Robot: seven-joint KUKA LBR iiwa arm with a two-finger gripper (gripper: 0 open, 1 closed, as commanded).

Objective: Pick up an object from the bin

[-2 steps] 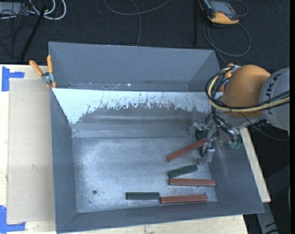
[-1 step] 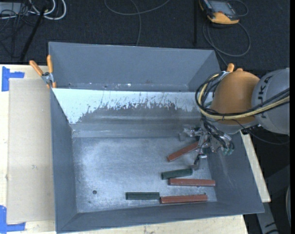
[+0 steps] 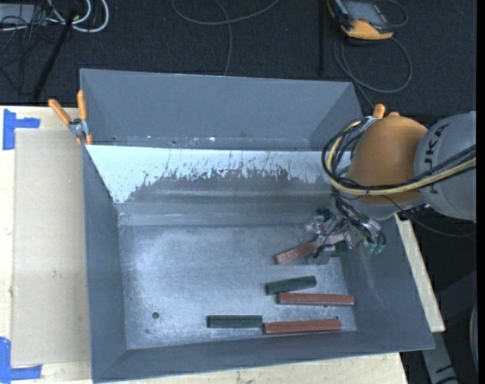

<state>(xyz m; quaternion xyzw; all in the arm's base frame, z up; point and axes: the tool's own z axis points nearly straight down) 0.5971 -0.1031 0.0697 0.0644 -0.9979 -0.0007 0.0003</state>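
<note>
Bin (image 3: 226,126) holds three brown bars (image 3: 314,298), two green bars (image 3: 290,285).

Grey metal bin (image 3: 186,246), dark green bars (image 3: 290,285) and brown bars (image 3: 315,298) on its floor

The gripper (image 3: 329,242) hung low at the bin's (image 3: 186,206) right side, at one end of a brown stick (image 3: 293,255); four more sticks (image 3: 316,299) lay nearer the front.

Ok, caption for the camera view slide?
Pincer at one end of a reddish-brown stick; four other sticks lie nearby.
</note>
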